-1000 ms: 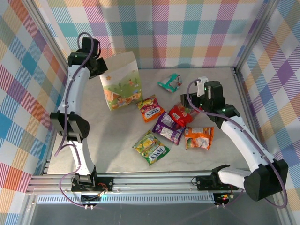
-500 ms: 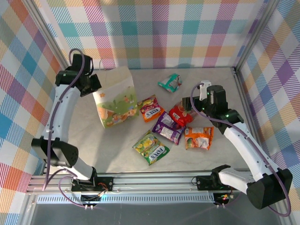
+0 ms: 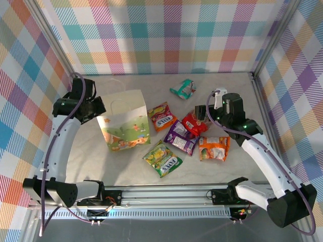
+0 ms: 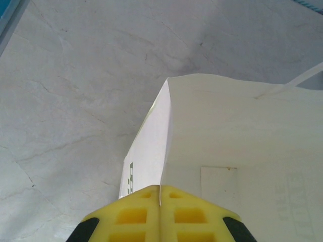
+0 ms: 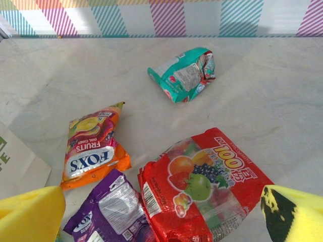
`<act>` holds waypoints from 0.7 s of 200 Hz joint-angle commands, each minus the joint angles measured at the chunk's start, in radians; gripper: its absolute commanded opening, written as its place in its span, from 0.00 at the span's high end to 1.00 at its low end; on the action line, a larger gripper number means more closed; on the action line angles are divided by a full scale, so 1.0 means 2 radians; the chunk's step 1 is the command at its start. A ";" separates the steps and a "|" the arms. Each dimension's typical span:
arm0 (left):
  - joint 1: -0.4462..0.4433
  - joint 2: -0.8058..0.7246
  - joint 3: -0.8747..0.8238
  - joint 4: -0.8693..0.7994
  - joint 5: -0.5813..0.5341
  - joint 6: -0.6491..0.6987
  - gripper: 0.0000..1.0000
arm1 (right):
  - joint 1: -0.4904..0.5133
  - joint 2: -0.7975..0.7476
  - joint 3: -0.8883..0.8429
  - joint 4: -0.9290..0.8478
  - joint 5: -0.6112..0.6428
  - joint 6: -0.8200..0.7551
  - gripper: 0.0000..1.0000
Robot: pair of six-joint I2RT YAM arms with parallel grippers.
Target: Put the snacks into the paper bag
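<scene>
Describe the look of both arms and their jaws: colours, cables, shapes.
The left arm and right arm have white links joined by black joints, with a purple cable looping alongside each. The jaws are bright yellow: the left gripper's show square recesses, the right gripper's a black patch.

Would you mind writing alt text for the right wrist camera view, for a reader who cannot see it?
The right gripper hangs open above a red snack packet on the pale table. A purple packet lies against it, an orange packet lies nearby, and a teal packet lies farther back.
</scene>
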 commanded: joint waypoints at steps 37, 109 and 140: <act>-0.017 -0.045 -0.041 0.016 0.008 -0.009 0.86 | 0.009 0.000 -0.002 -0.003 -0.007 0.012 0.01; -0.021 -0.067 -0.041 -0.011 -0.008 0.011 0.58 | 0.018 0.012 0.003 0.000 -0.009 0.011 0.01; -0.021 -0.060 -0.010 -0.036 -0.028 0.045 0.48 | 0.019 0.010 0.004 -0.004 -0.004 0.006 0.01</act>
